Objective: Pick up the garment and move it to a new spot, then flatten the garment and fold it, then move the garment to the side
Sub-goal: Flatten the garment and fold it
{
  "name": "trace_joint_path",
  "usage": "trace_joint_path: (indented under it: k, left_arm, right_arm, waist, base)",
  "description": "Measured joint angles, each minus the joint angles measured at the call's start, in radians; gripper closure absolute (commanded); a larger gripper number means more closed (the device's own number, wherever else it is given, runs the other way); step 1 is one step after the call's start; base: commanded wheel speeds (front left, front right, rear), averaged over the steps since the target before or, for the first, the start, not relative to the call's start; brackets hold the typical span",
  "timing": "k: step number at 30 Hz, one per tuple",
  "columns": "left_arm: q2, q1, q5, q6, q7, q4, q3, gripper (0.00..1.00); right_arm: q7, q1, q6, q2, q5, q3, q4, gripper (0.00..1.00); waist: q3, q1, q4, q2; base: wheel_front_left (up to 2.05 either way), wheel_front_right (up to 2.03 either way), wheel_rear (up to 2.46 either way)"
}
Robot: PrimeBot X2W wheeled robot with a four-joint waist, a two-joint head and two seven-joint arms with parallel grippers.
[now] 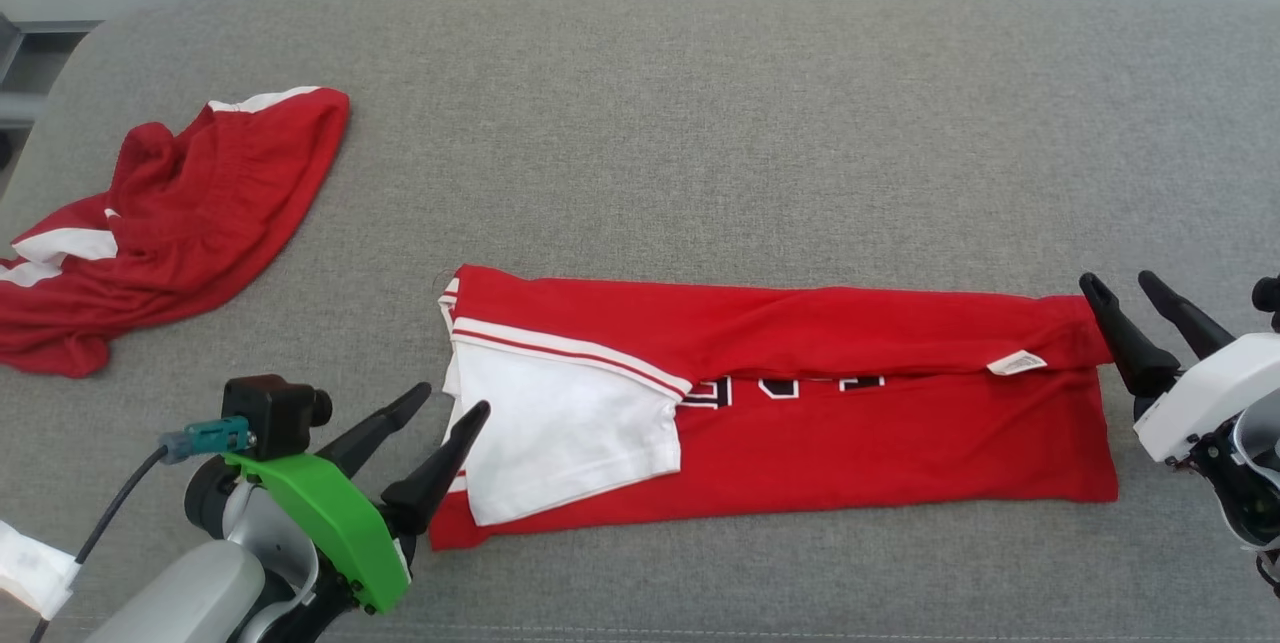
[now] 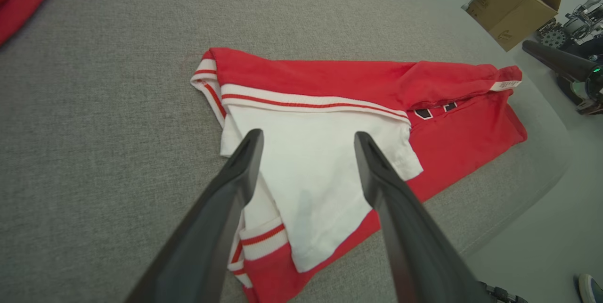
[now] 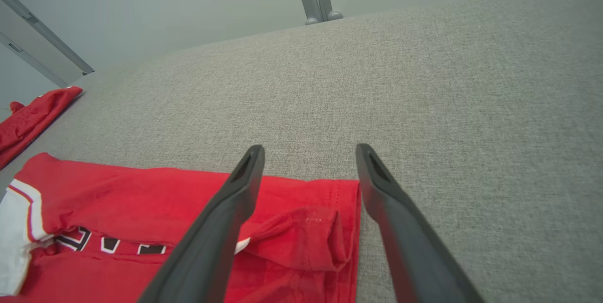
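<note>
The garment (image 1: 800, 393) is a red shirt with white sleeves and striped trim, folded into a long band across the grey table. Its white sleeve (image 2: 315, 171) lies on top at the left end, and a white label (image 1: 1016, 363) shows near the right end. My left gripper (image 1: 448, 405) stands open at the garment's left end, its fingers (image 2: 235, 190) spread above the white sleeve. My right gripper (image 1: 1122, 281) is open at the garment's right end, its fingers (image 3: 245, 190) over the red hem (image 3: 330, 227). Neither holds cloth.
A second red and white garment (image 1: 170, 223) lies crumpled at the table's far left. Bare grey table (image 1: 750, 143) stretches behind the folded shirt. In the left wrist view, a cardboard box (image 2: 513, 6) and equipment stand on the floor past the table's edge.
</note>
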Motion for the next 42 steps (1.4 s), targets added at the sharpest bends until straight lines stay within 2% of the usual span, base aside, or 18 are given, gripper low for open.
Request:
trace_joint_path:
  k: [5, 10, 15, 24, 42]
  left_arm:
    - [0.004, 0.000, 0.009, 0.025, -0.036, -0.013, 0.022, 0.00]
    - [-0.003, 0.000, 0.020, 0.056, -0.085, -0.039, 0.048, 0.00]
    - [-0.025, 0.000, 0.048, 0.076, -0.130, -0.062, 0.059, 0.00]
    - [-0.056, 0.007, 0.059, 0.098, -0.134, -0.087, 0.042, 0.00]
    - [-0.056, 0.032, 0.060, 0.126, -0.147, -0.102, 0.043, 0.00]
  right_arm:
    - [0.000, 0.000, 0.000, 0.004, 0.004, -0.043, -0.006, 0.00]
    - [-0.001, 0.013, -0.003, 0.047, 0.048, -0.081, 0.026, 0.00]
    - [-0.001, 0.051, -0.021, 0.093, 0.074, -0.083, 0.057, 0.00]
    - [0.002, 0.072, -0.062, 0.131, 0.117, -0.084, 0.112, 0.00]
    - [0.020, 0.088, -0.057, 0.193, 0.191, -0.113, 0.167, 0.00]
  waist:
    - [-0.007, 0.0000, -0.006, 0.0000]
    - [-0.012, 0.0001, -0.012, 0.0000]
    - [-0.017, 0.0001, -0.017, 0.0000]
    - [-0.014, 0.0000, -0.011, 0.0000]
    - [-0.005, 0.0001, 0.006, 0.0000]
  base:
    - [0.00, 0.00, 0.00]
    - [0.00, 0.00, 0.00]
    - [0.00, 0.00, 0.00]
    - [0.00, 0.00, 0.00]
    - [0.00, 0.00, 0.00]
